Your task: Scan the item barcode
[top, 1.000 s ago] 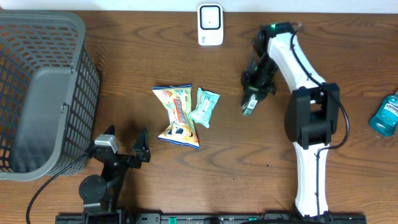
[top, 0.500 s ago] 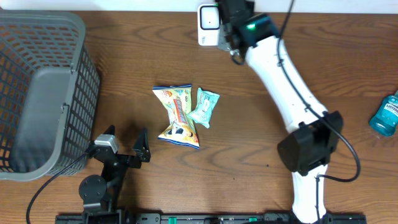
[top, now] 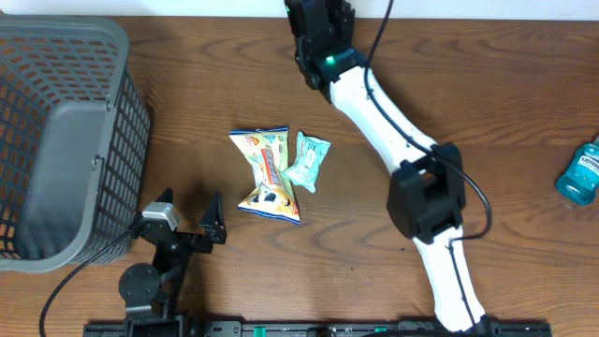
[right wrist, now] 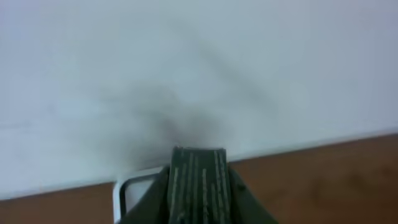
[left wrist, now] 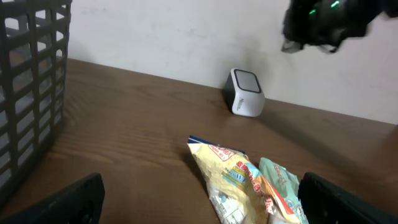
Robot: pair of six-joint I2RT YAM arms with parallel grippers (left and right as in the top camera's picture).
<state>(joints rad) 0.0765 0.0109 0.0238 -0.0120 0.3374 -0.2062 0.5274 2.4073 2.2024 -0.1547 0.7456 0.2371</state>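
Swinging away from the middle of the table (top: 524,271) since a second ago, the right arm now reaches over the far edge, where it covers the scanner in the overhead view. The item (right wrist: 199,171) was carried along: a small dark green pack with lengthwise ridges, pinched in the right gripper (right wrist: 199,205), whose jaws close on its two sides. It is held up off the table, facing the pale wall (right wrist: 186,62), with the white corner of the scanner (right wrist: 127,186) just below and to its left. No print or barcode can be read on the face that shows.

From the left wrist, the scanner (left wrist: 245,92) stands upright near the wall, white with a dark rounded window, and the right arm's blurred head hangs above and to the right of it.

Nearer the middle lie a yellow snack bag (top: 267,175) with cartoon print, its lettering too small to read, and a teal sachet (top: 308,161) touching its right side. A grey basket (top: 56,140) fills the left end. At the right edge a blue bottle (top: 582,173) lies with a label that appears to read Listerine.

The left gripper (top: 187,217) rests near the front edge, jaws spread wide and holding nothing.
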